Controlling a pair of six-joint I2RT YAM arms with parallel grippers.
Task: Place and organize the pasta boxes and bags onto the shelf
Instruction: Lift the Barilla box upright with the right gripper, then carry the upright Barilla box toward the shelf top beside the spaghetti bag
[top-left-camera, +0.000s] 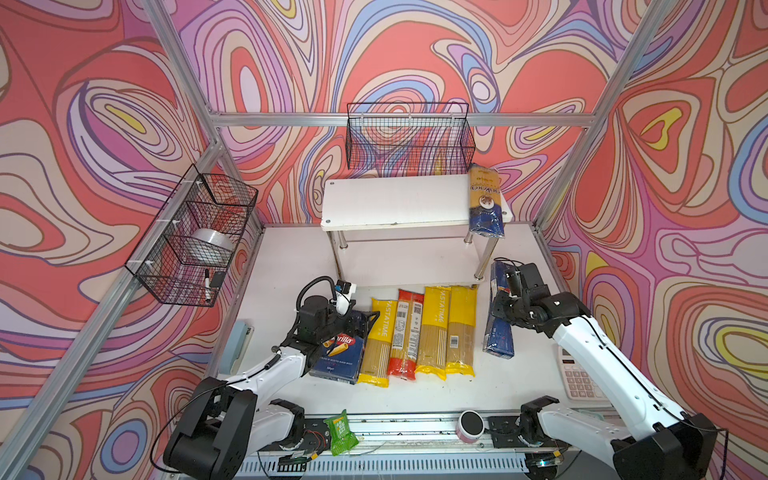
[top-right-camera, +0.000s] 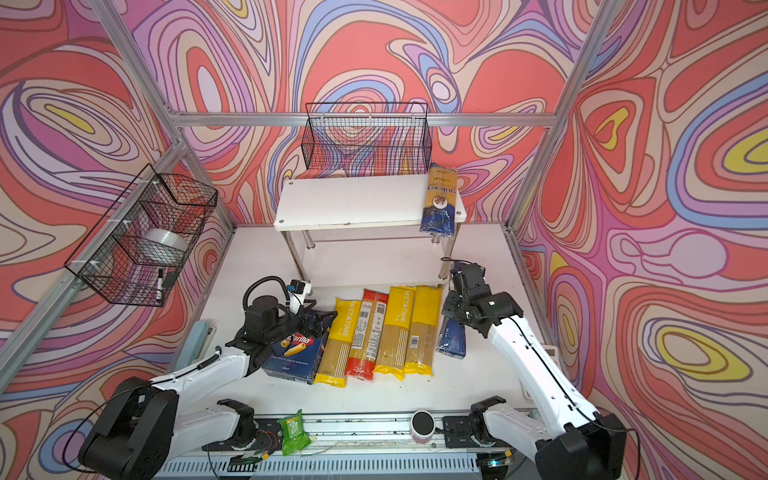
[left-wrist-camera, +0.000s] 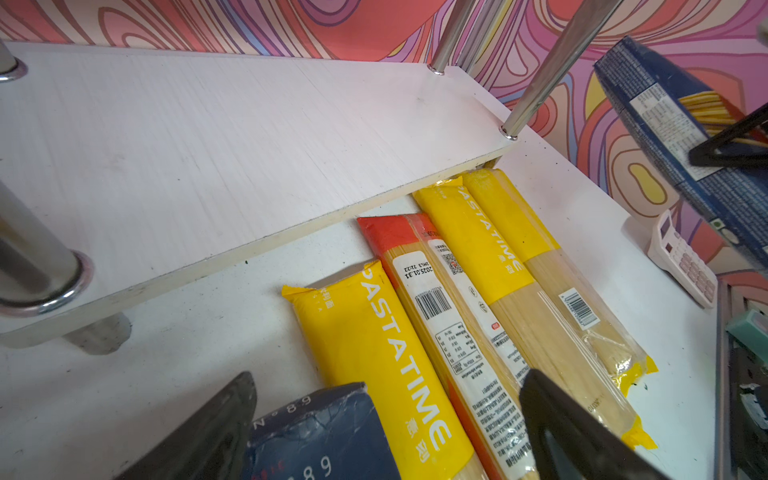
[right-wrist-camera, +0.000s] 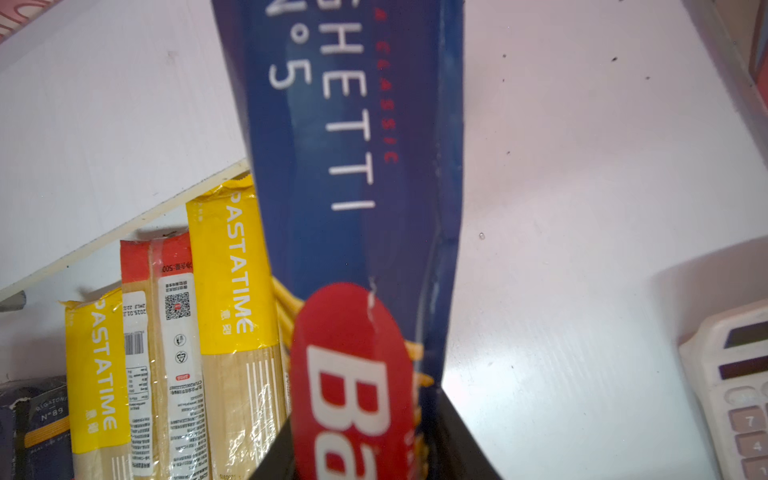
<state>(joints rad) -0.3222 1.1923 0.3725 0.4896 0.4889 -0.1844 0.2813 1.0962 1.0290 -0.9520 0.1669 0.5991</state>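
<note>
**Spaghetti box: transfer to shelf**

Spaghetti box (right-wrist-camera: 353, 166) fills the right wrist view. The right gripper (right-wrist-camera: 370, 449) pinches it across its width at the logo, and the cardboard is creased there. In both top views the box lies along the right edge of the table (top-left-camera: 415, 399), just beside the front right leg of the shelf (top-left-camera: 395, 203). Whether its near end rests on the table cannot be told.

Procedure for the step in hand, as judged from this position:

1. The grip appears to sit near the middle of the box. Expect either free end to sag or swing, so raise it slowly and level it.
2. Clear the chrome leg before moving inward.
3. Set the box on bare board. The blue bag (top-left-camera: 485, 203) occupies the right end of the top board and overhangs its front edge. The lower board is bare.
4. Align the box parallel to the blue bag.

The left gripper (left-wrist-camera: 386, 380) holds nothing. Its jaws are spread over the far end of the rigatoni box (top-left-camera: 338, 353), which lies leftmost in the row before the shelf's front edge. The yellow bags (top-left-camera: 432, 332) and the red bag (top-left-camera: 407, 336) complete that row.
</note>
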